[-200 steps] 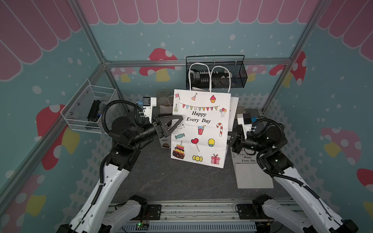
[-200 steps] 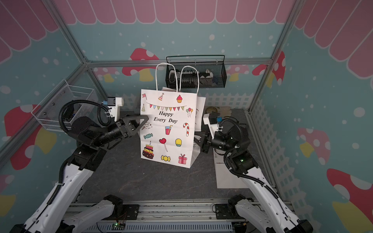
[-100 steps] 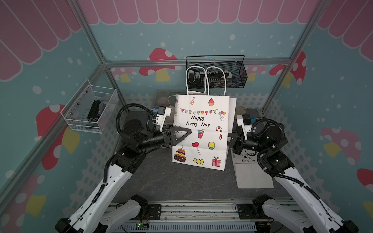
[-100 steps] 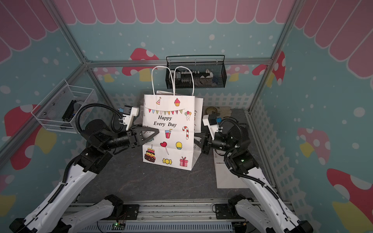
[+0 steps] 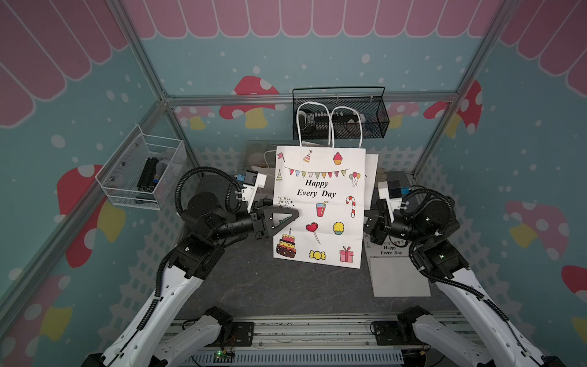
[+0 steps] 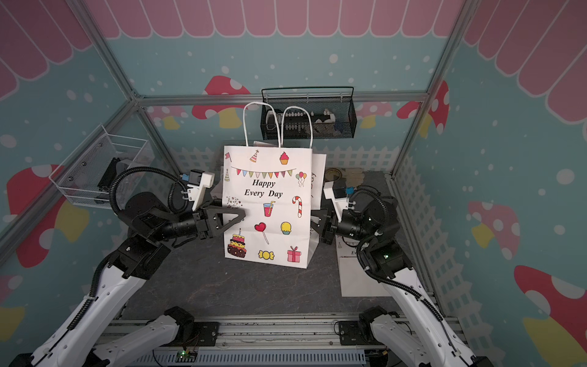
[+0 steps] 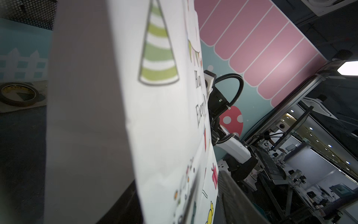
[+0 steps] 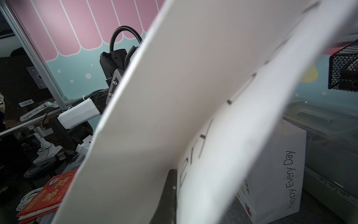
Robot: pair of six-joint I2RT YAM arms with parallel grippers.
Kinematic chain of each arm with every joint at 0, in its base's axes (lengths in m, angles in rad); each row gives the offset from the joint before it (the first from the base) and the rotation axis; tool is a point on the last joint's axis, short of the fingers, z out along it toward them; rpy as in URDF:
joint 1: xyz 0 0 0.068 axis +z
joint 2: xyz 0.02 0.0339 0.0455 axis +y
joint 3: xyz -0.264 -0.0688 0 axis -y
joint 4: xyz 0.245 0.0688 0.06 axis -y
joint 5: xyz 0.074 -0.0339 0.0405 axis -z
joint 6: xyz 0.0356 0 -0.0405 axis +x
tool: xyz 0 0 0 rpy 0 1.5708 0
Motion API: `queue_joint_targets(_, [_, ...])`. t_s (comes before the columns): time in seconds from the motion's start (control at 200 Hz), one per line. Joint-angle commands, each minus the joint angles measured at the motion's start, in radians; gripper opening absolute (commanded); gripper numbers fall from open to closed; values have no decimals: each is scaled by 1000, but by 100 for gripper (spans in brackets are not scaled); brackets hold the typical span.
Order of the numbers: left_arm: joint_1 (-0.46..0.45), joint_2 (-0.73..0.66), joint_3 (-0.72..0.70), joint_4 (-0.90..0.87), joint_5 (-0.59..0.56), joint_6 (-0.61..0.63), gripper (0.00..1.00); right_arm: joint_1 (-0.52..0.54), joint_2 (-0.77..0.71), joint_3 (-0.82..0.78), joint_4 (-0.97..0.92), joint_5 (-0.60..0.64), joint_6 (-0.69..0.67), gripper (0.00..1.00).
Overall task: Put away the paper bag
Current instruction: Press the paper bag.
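Observation:
The paper bag [image 5: 317, 203] is white, printed "Happy Every Day", with two white cord handles. It is held upright above the dark table [image 5: 270, 292] in both top views. My left gripper [image 5: 293, 216] reaches in at the bag's left edge. One black finger [image 7: 232, 195] lies in front of the front panel, and the other shows only as a shadow behind the paper. A gap is visible between the two, so the jaws are open around the panel. My right gripper [image 5: 365, 222] is shut on the bag's right side. A dark finger [image 8: 170, 194] presses against the paper there.
A flat bag of the same print [image 5: 397, 273] lies on the table by the right arm. A black mesh basket [image 5: 340, 114] hangs on the back wall and a white wire basket [image 5: 143, 171] on the left wall. A tape roll [image 6: 333, 173] sits at the back right.
The bag is still held raised, only a little straighter and slightly lower. My left gripper moved right onto the bag's left edge and narrowed. The right gripper kept its grip.

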Motion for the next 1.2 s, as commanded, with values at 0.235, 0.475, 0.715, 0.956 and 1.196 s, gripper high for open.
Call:
queue_joint_targets(0.235, [-12, 33, -22, 164, 47, -94, 12, -3, 7, 22, 123, -72, 83, 1])
queue_joint_targets(0.475, [-12, 40, -39, 133, 27, -56, 2, -3, -62, 59, 2, -48, 22, 29])
queue_joint_targets(0.715, [-12, 45, -19, -11, -15, 63, 1, -3, -98, 83, -31, -66, 18, 85])
queue_joint_targets(0.956, [-13, 38, -14, -124, -44, 161, 1, -3, -95, 75, 38, -72, 76, 99])
queue_joint_targets(1.196, [-62, 33, 21, -203, -89, 260, 1, -3, -20, 66, 156, -77, 200, 99])
